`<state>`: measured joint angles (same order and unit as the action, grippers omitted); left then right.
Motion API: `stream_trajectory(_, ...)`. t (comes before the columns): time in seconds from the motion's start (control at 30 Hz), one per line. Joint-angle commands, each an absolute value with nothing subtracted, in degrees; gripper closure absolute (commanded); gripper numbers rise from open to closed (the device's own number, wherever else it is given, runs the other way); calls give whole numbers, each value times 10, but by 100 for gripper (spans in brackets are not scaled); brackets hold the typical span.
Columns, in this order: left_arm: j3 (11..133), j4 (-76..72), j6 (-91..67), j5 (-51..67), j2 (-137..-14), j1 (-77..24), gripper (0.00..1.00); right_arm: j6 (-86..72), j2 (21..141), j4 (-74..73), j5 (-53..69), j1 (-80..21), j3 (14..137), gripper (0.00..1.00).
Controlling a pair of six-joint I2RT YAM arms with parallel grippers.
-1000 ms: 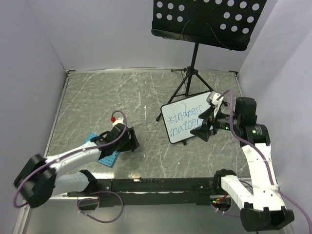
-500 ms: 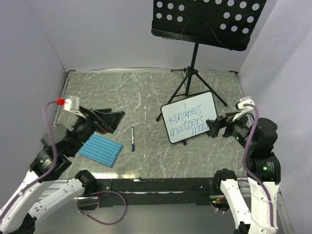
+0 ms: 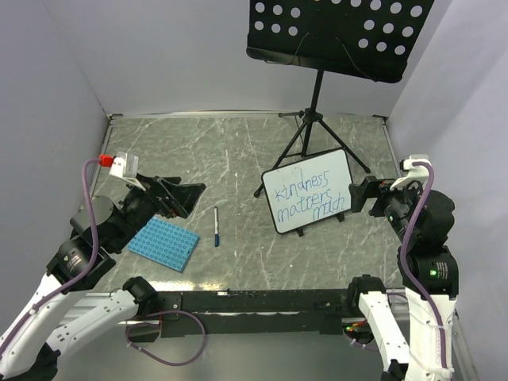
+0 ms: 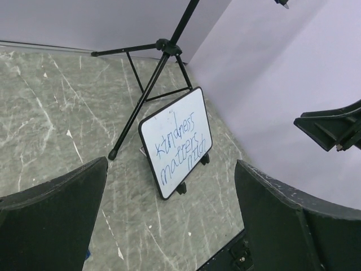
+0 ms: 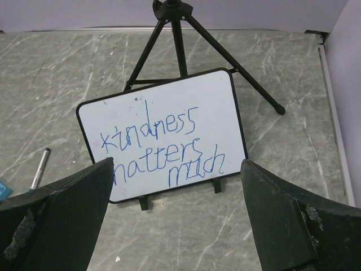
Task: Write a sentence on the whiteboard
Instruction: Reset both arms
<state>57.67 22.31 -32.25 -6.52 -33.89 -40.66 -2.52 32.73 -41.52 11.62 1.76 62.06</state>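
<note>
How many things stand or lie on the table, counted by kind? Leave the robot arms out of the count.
whiteboard: 1
marker pen: 1
blue studded plate: 1
music stand: 1
Total: 4

A black music stand [image 3: 316,95] rises at the back of a grey marble-patterned table [image 3: 198,151]. Its perforated tray [image 3: 337,36] tilts high overhead, and its tripod legs [image 3: 305,143] splay out on the surface. Toward the front left, a blue studded plate [image 3: 163,244] lies flat, turned at an angle to the table edges. A slim marker pen [image 3: 216,226] lies just to the right of the plate, not touching it, pointing roughly front to back. Pale lilac walls [image 3: 175,55] enclose the table on three sides.
</note>
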Motion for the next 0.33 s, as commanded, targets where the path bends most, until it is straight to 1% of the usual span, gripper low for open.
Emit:
stream_trajectory(0.0, 573, 223, -309, -77, -328, -405, 3, -33, 332, -395, 104, 20, 642, 0)
stream_trajectory(0.3, 575, 221, -294, -95, -344, -404, 3, -23, 340, -360, 124, 19, 623, 0)
